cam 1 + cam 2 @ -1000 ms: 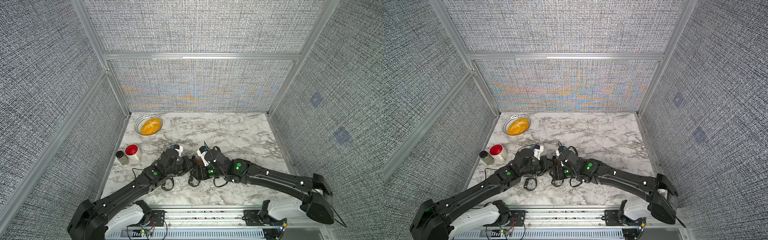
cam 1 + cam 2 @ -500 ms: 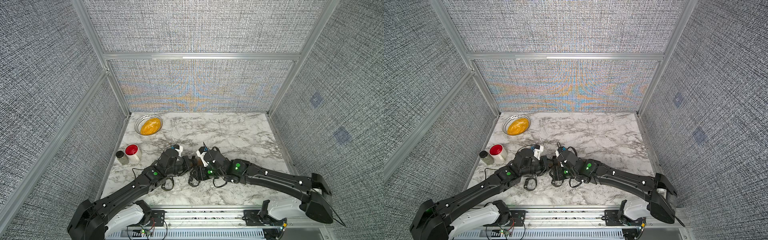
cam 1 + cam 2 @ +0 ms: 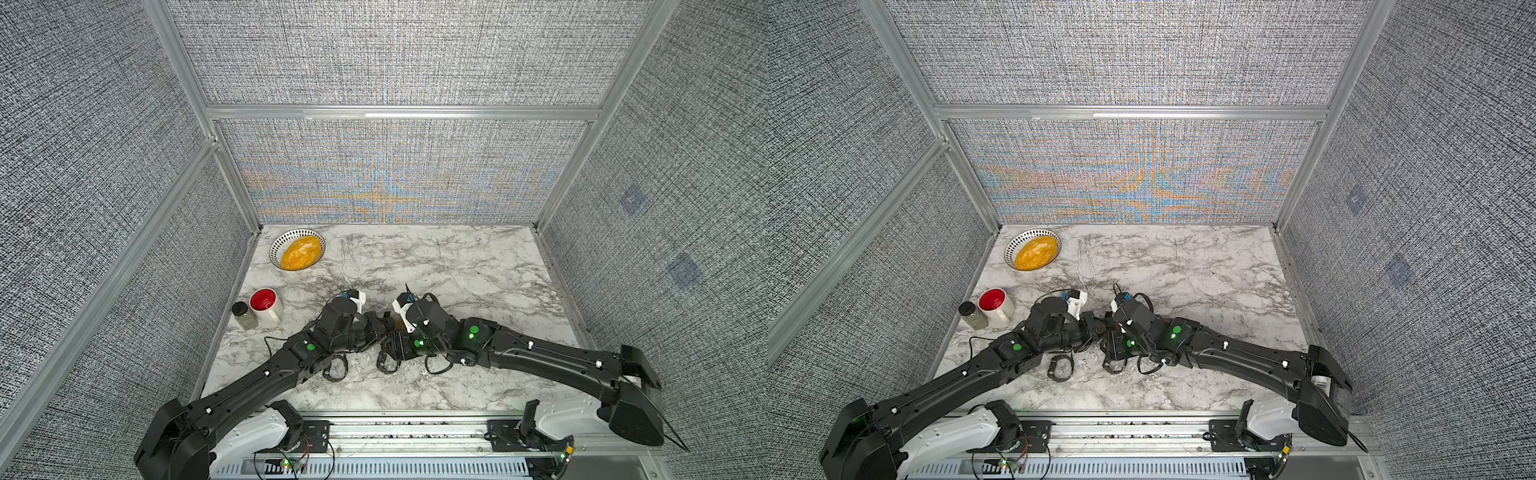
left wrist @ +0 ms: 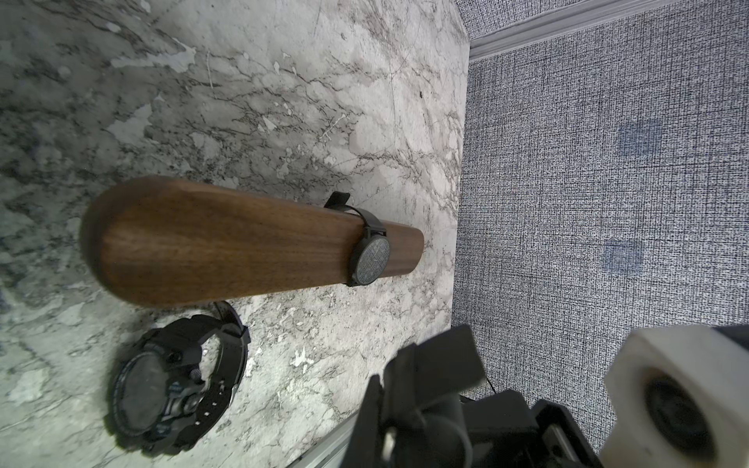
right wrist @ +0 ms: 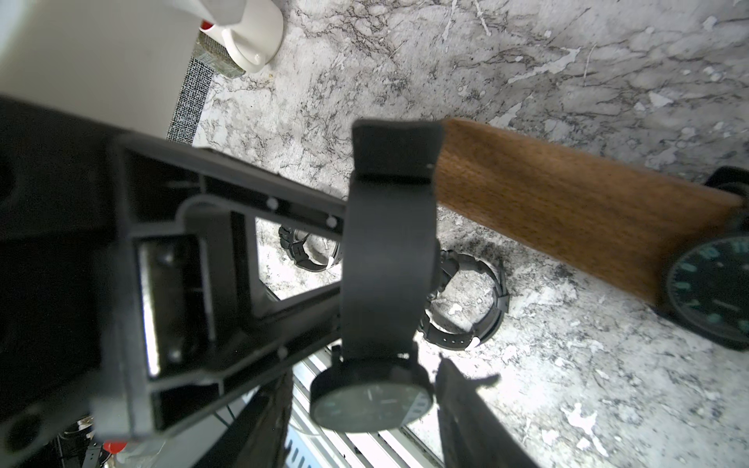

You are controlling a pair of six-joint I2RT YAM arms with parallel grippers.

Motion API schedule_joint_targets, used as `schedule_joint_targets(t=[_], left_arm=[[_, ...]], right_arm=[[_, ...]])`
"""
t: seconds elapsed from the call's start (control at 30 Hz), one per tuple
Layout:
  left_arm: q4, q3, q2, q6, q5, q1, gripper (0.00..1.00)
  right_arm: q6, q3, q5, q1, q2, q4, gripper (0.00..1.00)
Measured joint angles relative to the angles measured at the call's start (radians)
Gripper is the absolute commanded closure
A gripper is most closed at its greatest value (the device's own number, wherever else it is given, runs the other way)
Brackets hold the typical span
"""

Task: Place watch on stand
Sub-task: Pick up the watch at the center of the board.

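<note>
The stand is a long brown wooden bar lying across the marble; in a top view only a brown sliver of the stand shows between the two wrists. The watch, black with a dark dial, hangs in the air by its looped strap. My left gripper is shut on that strap. The right gripper stands open, with one finger close beside the watch case and a gap on the other side.
Another black watch is strapped round the bar's far end. Two chunky black watches lie on the marble under the arms. A red-lined mug, a small jar and a bowl of yellow food stand at the left.
Both arms stay almost where they were over the stand; the right arm has crept very slightly to the left.
</note>
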Motion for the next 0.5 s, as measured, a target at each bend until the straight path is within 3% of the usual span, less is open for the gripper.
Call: schedule_joint_targets(t=[0.5], left_arm=[[0.003,0.0,0.001,0.0,0.0,0.0,1.0]], right_arm=[[0.0,0.002,0.017,0.0,-0.004,-0.001,0.57]])
